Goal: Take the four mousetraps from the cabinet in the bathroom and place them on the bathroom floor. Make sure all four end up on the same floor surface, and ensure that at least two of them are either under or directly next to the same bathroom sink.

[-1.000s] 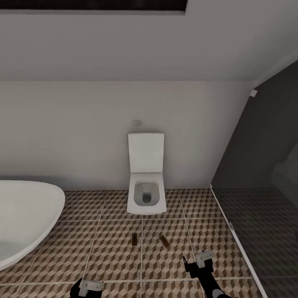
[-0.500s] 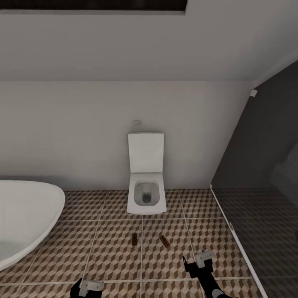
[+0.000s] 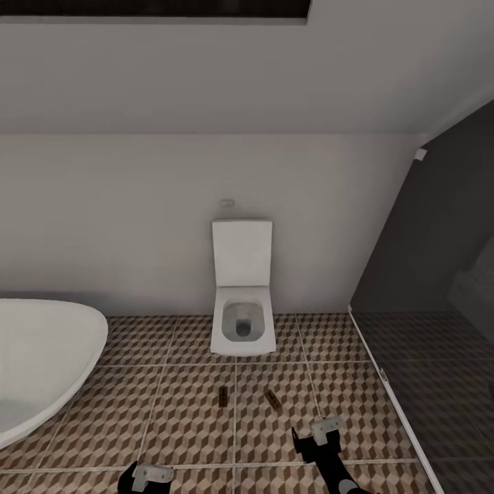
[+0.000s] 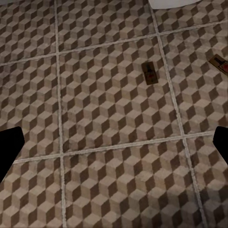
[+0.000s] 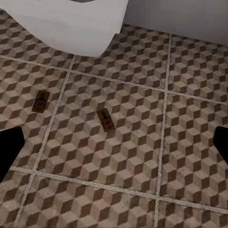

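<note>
Above bathroom floor (image 3: 178, 412): both arms low, fingers spread, empty; two mousetraps (image 3: 224, 395) ahead.

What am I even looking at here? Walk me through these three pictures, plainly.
A two-armed wheeled robot in a simulated bathroom. The head view looks down over its left gripper and right gripper. Ahead stand a toilet and a bathtub. Two mousetraps lie on the patterned bathroom floor, apart: the left mousetrap and the right mousetrap. The other two pictures come from cameras near each gripper, looking at the same floor. Both grippers appear open and hold nothing.
</note>
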`<state>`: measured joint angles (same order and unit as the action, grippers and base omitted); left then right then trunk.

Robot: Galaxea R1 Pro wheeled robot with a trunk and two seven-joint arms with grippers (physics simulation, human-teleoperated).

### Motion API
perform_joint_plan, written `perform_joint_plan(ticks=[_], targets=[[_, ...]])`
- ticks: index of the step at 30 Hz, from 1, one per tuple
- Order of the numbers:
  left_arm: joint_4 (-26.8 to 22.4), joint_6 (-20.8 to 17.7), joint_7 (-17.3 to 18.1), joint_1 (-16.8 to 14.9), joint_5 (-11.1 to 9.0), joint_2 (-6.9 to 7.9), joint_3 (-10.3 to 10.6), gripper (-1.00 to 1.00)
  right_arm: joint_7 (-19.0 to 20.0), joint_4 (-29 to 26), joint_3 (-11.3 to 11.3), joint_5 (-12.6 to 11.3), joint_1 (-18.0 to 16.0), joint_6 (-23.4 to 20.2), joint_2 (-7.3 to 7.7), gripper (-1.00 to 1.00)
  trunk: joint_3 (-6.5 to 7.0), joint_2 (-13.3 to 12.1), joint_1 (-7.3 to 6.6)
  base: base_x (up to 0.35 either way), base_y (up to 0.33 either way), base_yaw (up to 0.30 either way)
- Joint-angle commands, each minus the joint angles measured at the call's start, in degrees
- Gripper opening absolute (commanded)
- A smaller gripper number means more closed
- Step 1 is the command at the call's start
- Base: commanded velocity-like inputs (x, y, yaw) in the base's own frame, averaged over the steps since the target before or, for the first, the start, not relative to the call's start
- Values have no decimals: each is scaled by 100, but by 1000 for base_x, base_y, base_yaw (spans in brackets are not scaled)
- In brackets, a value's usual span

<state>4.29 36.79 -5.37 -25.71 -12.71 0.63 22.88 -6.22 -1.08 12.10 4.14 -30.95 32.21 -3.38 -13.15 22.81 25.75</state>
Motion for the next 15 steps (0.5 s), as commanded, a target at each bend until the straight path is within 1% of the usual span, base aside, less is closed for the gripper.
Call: perform_joint_plan(ticks=[1,4,8,12,15], targets=[[19,30,-16,-7,-30,-5,50,100,-59,8,29,43,-6,0,-11,100,-11,11,3,0,0,0],[19,30,-16,-6,-30,-20,50,100,-57,10,29,43,-4,-50,-47,100,-11,11,3,0,0,0],[19,30,-16,-5,-30,-30,50,100,-59,8,25,43,-1,-94,-52,100,-11,11,3,0,0,0],[19,30,-23,-3,-30,-29,48,100,-68,9,22,43,1,-114,-17,100,-11,11,3,0,0,0],[19,30,-28,24,-34,-10,44,100,-80,12,20,43,12,-123,52,100,-11,11,3,0,0,0]])
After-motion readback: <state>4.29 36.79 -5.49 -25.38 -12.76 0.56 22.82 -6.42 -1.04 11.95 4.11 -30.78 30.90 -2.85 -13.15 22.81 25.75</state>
